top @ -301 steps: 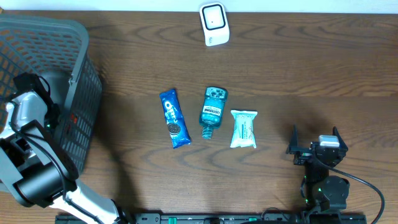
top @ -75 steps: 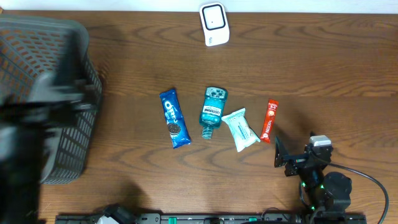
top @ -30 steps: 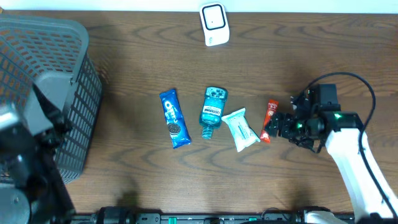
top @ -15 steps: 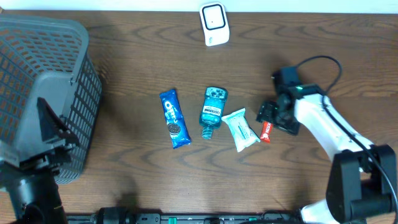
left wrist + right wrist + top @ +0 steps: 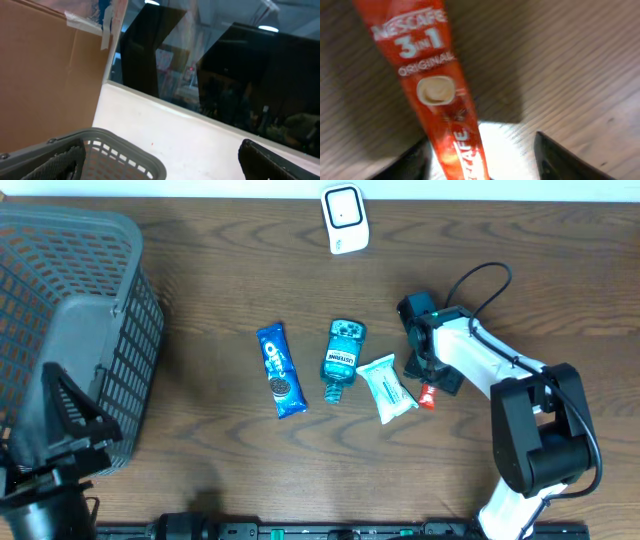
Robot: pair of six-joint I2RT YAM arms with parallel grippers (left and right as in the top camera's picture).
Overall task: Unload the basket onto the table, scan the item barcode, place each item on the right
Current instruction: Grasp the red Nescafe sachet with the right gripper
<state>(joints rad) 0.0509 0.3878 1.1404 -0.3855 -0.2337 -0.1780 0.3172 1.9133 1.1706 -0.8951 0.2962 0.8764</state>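
Note:
A red Nescafe 3-in-1 sachet (image 5: 435, 90) lies flat on the wooden table, and only its lower tip (image 5: 428, 396) shows from overhead, under my right arm. My right gripper (image 5: 480, 162) is down over it and open. The sachet's near end lies between the two fingers, close to the left finger (image 5: 407, 162), with a gap to the right one. From overhead this gripper (image 5: 428, 376) hides most of the sachet. The white scanner (image 5: 344, 218) stands at the far edge. My left gripper (image 5: 160, 162) is open and empty, tilted up beside the grey basket (image 5: 125, 145).
Left of the sachet lie a white-and-teal pack (image 5: 388, 388), a teal Listerine bottle (image 5: 341, 358) and a blue Oreo pack (image 5: 280, 370). The grey mesh basket (image 5: 60, 240) fills the table's left side. The right arm's cable loops above the gripper.
My right arm has swung in from the right and come down over the sachet, its jaws narrowing. The left arm has shifted a little beside the basket.

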